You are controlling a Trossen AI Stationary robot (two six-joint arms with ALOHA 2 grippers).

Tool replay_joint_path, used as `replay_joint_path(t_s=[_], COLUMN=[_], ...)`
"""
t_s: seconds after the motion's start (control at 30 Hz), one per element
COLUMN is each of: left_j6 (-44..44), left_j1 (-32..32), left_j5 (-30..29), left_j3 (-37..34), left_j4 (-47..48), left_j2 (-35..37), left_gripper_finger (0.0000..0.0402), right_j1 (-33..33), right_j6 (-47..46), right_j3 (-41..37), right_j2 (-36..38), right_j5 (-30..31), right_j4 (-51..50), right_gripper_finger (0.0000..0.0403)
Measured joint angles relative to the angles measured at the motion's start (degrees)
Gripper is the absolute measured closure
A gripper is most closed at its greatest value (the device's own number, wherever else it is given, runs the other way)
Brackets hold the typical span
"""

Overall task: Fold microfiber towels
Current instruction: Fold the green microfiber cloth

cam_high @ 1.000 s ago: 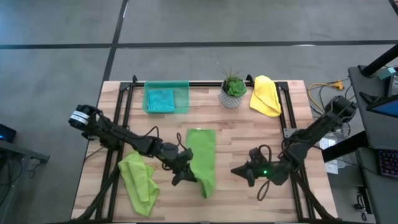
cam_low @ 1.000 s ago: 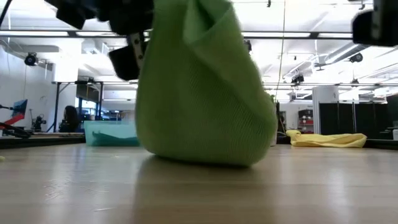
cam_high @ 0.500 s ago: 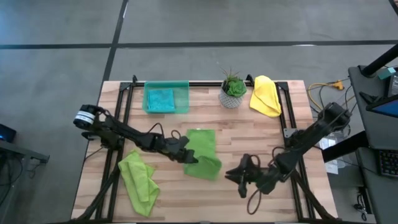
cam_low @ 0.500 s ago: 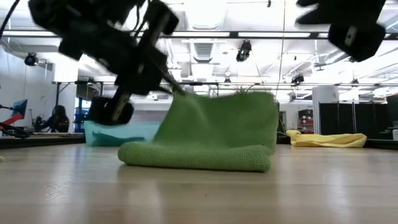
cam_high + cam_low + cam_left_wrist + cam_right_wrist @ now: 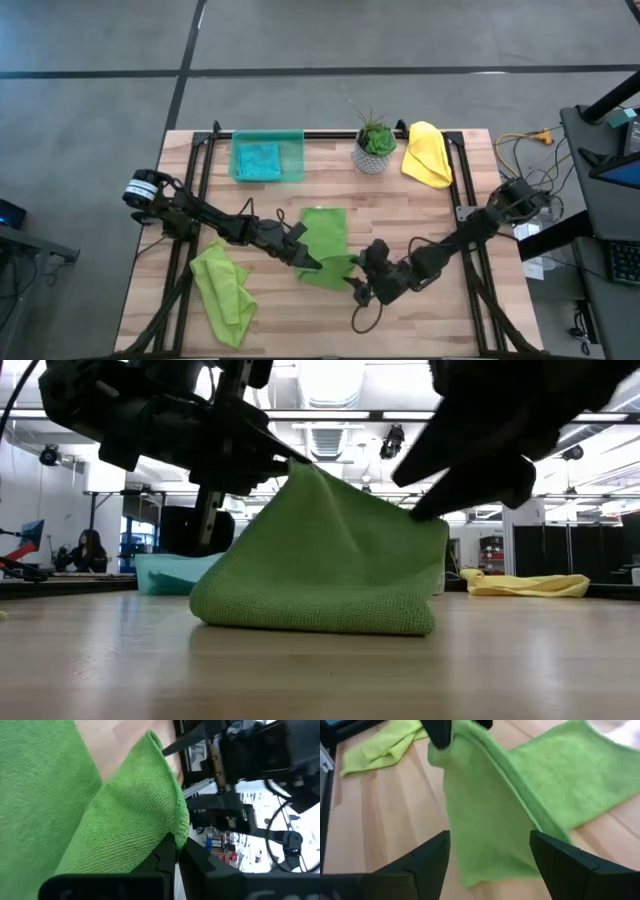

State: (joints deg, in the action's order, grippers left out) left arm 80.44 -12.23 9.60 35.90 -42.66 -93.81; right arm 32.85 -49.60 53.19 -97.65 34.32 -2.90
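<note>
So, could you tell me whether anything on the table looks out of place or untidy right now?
Yes: a lime green towel lies crumpled near the table's front left corner, not flat. The middle green towel is half folded, one edge pinched by the left gripper; the right gripper is open beside it.

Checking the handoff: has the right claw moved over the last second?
Yes. The right claw, open, has slid left along the table, away from the right-hand frame rail, up to the lime green towel pinched by the left claw.

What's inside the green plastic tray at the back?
The see-through green tray holds one teal towel, neatly folded toward one side. Whether anything lies beneath that towel cannot be seen; the cloth covers that part of the tray floor.
</note>
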Motion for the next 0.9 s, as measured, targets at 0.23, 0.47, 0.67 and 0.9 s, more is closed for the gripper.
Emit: replay_joint_path(t_s=[0.23, 0.47, 0.67, 0.9], left_j6=[-0.4, -1.4, -1.9, -2.0], left_j1=[0.0, 0.0, 0.0, 0.0], left_j5=[0.2, 0.5, 1.3, 2.1], left_j3=[0.1, 0.3, 0.5, 0.5], left_j4=[0.0, -1.1, -1.5, -1.9], left_j2=[0.1, 0.1, 0.1, 0.1], left_gripper_finger=[0.0401, 0.0402, 0.0401, 0.0401], right_j1=[-0.3, -2.0, -6.7, -11.1], right_j6=[3.4, 6.5, 10.1, 18.2], right_j3=[1.4, -1.2, -2.2, -4.2], right_j2=[3.5, 3.9, 4.1, 3.8], right_j5=[0.9, -2.9, -4.7, -20.7], right_j4=[-10.8, -10.6, -8.5, -2.0], right_gripper_finger=[0.014, 0.0145, 0.0157, 0.019])
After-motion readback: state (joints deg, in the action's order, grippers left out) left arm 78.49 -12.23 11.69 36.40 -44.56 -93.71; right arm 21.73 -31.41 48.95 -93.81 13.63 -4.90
